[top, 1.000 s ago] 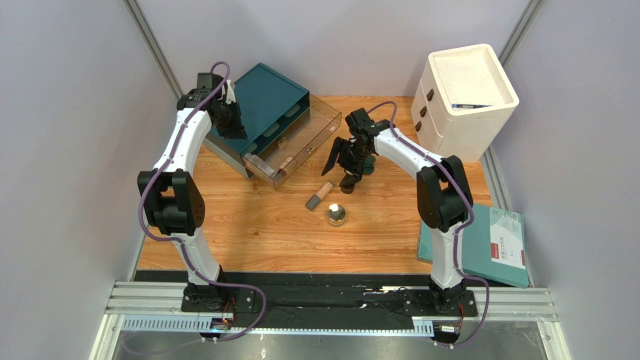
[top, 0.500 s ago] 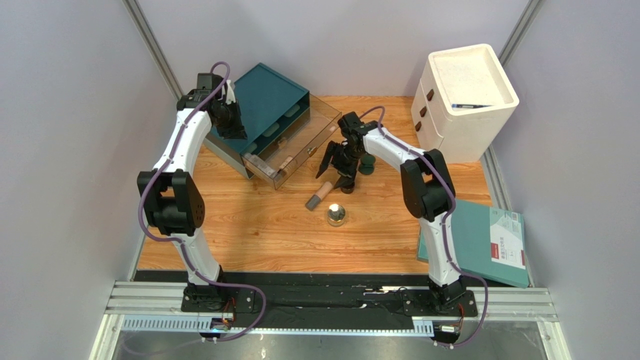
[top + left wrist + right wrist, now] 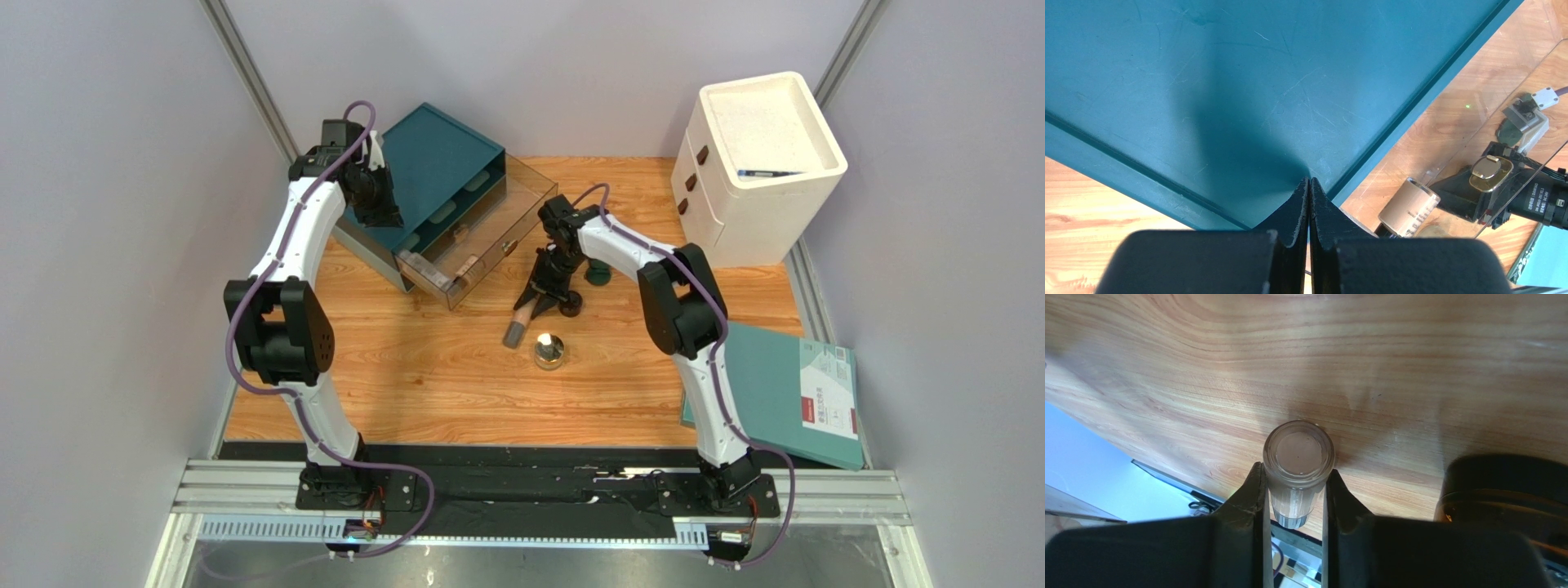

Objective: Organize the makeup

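Observation:
A beige tube with a grey cap (image 3: 514, 330) lies on the wooden table. In the right wrist view my right gripper (image 3: 1295, 471) is shut on the tube (image 3: 1298, 454), a finger pressed against each side. From above, that gripper (image 3: 540, 298) covers the tube's far end. A dark brown jar (image 3: 1502, 499) stands just right of the fingers. The gold compact (image 3: 550, 353) rests nearer the front, and a dark green piece (image 3: 597, 272) lies behind the arm. A beige black-capped bottle (image 3: 1411, 206) lies in the clear drawer (image 3: 485, 233). My left gripper (image 3: 1309, 180) is shut and empty over the teal box (image 3: 1229, 92).
The teal drawer box (image 3: 429, 159) stands at the back left with its clear drawer pulled out toward the middle. A white drawer cabinet (image 3: 761, 159) stands at the back right. A teal folder (image 3: 797, 398) lies at the table's right front edge.
My right gripper has moved left and forward from beside the dark green piece to the beige tube, and its fingers have closed on the tube. The left arm has not moved.

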`<state>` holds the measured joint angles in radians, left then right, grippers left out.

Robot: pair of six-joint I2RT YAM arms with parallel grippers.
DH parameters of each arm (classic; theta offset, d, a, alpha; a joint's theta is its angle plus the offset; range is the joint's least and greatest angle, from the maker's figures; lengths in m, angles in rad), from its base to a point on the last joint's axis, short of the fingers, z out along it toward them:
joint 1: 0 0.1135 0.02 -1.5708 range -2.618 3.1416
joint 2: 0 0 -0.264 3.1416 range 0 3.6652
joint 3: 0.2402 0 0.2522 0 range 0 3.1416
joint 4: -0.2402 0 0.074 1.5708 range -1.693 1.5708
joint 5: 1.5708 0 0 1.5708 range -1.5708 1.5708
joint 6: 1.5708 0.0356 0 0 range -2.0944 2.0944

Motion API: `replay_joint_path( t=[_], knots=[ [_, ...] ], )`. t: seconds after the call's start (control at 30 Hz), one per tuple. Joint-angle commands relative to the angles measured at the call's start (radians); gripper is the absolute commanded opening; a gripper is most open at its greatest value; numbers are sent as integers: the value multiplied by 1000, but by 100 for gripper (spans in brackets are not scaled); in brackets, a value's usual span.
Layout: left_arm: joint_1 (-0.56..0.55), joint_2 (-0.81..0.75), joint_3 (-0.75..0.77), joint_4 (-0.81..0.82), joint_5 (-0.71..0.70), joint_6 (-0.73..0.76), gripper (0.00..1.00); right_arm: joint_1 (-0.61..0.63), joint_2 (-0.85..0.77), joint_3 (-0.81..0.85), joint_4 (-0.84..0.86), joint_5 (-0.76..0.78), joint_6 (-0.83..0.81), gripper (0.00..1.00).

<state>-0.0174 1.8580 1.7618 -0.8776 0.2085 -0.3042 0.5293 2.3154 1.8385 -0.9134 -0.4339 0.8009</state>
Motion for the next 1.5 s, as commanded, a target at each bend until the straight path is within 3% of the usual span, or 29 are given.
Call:
replay_joint_path(
  t=[0.0,0.43,0.73,0.93,1.07,1.17,1.27,1.37,1.4,1.47],
  knots=[
    [10,26,-55,-113,-49,31,0,6,-31,-35,-28,86,-29,3],
    [8,33,-61,-103,-41,19,0,-6,-321,-22,7,183,-121,0],
    [10,36,-71,-92,-23,5,0,-9,-468,-28,250,139,-123,0],
    [10,41,-64,-92,-24,10,0,-12,-317,102,475,22,41,0],
    [10,43,-55,-98,-27,14,0,-5,-130,330,502,4,119,0],
    [8,44,-50,-98,-24,13,0,-2,-21,473,463,9,141,4],
    [8,44,-44,-100,-24,13,0,-2,31,508,436,1,156,12],
    [10,46,-39,-104,-27,17,0,3,22,470,424,27,159,35],
    [11,47,-35,-106,-26,19,0,3,6,434,421,35,159,49],
    [11,49,-32,-107,-26,20,0,5,-8,407,426,50,155,58]
  ],
)
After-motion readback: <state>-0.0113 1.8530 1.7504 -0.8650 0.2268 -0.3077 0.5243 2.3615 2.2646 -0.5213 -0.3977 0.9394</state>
